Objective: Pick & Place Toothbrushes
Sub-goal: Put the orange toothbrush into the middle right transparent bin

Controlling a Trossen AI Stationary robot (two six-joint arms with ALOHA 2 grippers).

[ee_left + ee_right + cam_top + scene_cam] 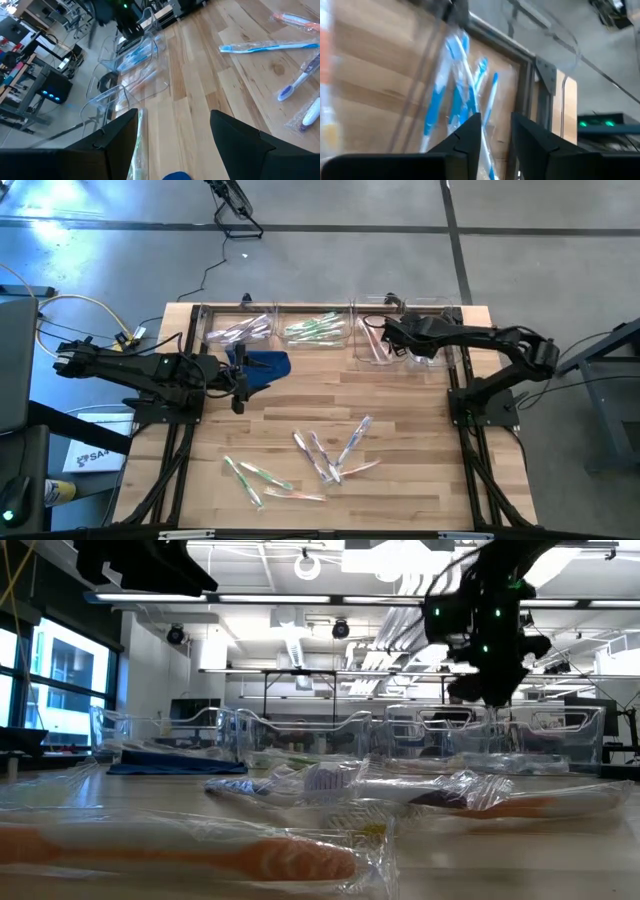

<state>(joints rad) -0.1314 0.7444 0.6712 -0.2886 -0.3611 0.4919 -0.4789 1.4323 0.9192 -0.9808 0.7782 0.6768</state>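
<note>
Wrapped toothbrushes lie loose on the near middle of the wooden table, with green ones to their left. Clear bins along the far edge hold whitish ones and green ones. My right gripper hangs over a bin right of these, open by a narrow gap, just above several blue toothbrushes lying in that bin. Whether its fingers touch them I cannot tell. My left gripper waits partly open beside a blue cloth.
Two more clear bins stand at the far right, under and beside my right arm. In the low view, wrapped toothbrushes lie close to the near edge. Bare wood lies between the bins and the loose pile.
</note>
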